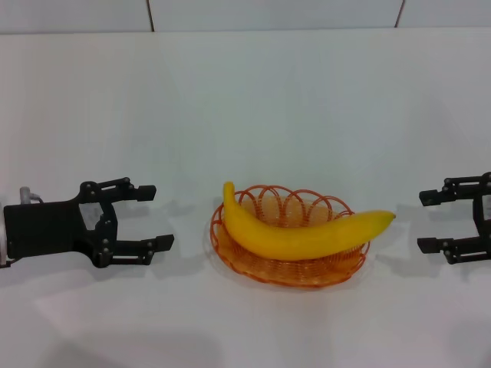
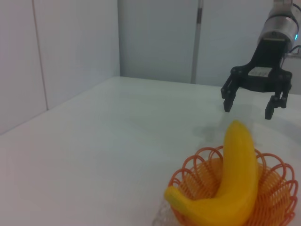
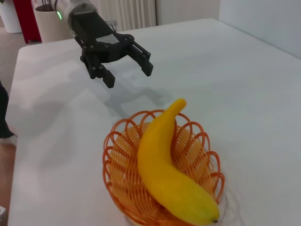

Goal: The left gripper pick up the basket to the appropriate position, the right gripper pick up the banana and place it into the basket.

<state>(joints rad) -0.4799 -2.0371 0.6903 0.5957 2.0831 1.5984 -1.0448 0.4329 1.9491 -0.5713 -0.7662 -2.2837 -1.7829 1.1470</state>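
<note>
While the banana [image 1: 303,234] is lying across the basket [image 1: 261,264] in the middle of the table [image 1: 307,100], we are holding both end effectors clear of it, one on each side. The banana's long axis is running side to side between us, its stem end toward our left and its pointed tip overhanging the rim toward our right. Our left end effector [image 1: 149,216] is hovering beside the basket with its fingers spread wide and gripping nothing. Our right end effector [image 1: 436,221] is sitting near the pointed tip, likewise spread open and empty. Both are pointing inward at the basket. We are judging the placement done, since the fruit is resting inside the wire; neither side looks clearly nearer, and any further move would be a retreat outward.
</note>
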